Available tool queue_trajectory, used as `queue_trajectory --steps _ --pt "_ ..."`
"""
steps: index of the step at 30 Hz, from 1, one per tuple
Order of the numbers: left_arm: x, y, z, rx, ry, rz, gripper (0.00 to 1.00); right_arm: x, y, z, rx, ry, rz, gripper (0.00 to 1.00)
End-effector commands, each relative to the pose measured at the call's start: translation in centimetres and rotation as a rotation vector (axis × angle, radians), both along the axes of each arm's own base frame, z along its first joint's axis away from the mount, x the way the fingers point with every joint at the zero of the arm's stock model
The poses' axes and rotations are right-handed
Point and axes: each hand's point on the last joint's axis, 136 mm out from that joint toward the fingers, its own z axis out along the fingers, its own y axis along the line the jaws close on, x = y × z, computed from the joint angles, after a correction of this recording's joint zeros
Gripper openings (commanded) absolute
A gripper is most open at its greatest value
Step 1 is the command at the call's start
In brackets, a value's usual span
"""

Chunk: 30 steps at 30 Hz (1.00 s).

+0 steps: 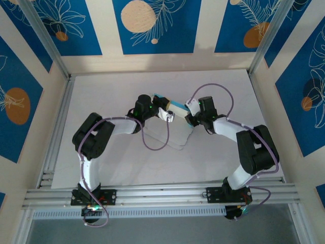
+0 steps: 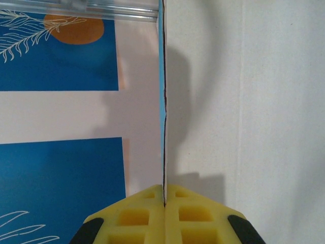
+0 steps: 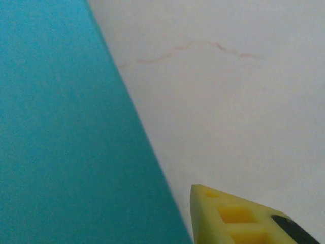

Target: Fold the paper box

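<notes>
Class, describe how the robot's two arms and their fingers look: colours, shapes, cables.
The left arm and right arm have white links and bulky black joints, with thin purple cables looping along them. The fingers are yellow wedges with square recesses and black patches at the sides.

White table (image 1: 111, 162), blue patterned walls (image 1: 152, 25), aluminium rail (image 1: 162, 195)

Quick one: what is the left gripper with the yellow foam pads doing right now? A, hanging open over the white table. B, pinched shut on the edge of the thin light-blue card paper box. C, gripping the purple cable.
B: in the left wrist view the left gripper has its yellow pads pressed together on the thin light-blue card paper box, which is seen edge-on between them.
</notes>
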Motion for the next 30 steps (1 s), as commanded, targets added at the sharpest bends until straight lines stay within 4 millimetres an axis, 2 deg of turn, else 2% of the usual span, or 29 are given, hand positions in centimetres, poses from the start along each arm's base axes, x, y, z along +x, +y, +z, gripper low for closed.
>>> queue_trajectory --steps 1,7,9,12,16,20,24,30 --pt "-1.4 -0.7 -1.1 0.012 0.062 -0.055 0.0 -1.2 0.0 0.3 0.055 0.017 0.022 0.4" --pt "-1.4 -0.7 -1.3 0.017 0.069 -0.056 0.0 -1.5 0.1 1.7 0.143 0.005 0.035 0.54" --pt "-1.5 -0.7 -1.4 0.018 0.072 -0.055 0.0 -1.6 0.0 2.0 0.158 0.002 0.037 0.52" --pt "-1.5 -0.8 -1.5 0.019 0.076 -0.058 0.0 -1.8 -0.1 2.3 0.187 0.01 0.047 0.42" --pt "-1.5 -0.7 -1.5 0.018 0.077 -0.057 0.0 -2.1 -0.3 1.7 0.181 0.036 0.049 0.32" --pt "-1.5 -0.7 -1.5 0.018 0.079 -0.056 0.0 -2.4 -0.2 0.7 0.159 0.062 0.052 0.31" --pt "-1.5 -0.8 -1.5 0.017 0.08 -0.058 0.0 -2.8 -0.2 -0.4 0.129 0.078 0.053 0.35" --pt "-1.5 -0.7 -1.6 0.018 0.079 -0.056 0.0 -3.2 -0.1 -1.5 0.107 0.099 0.05 0.34"
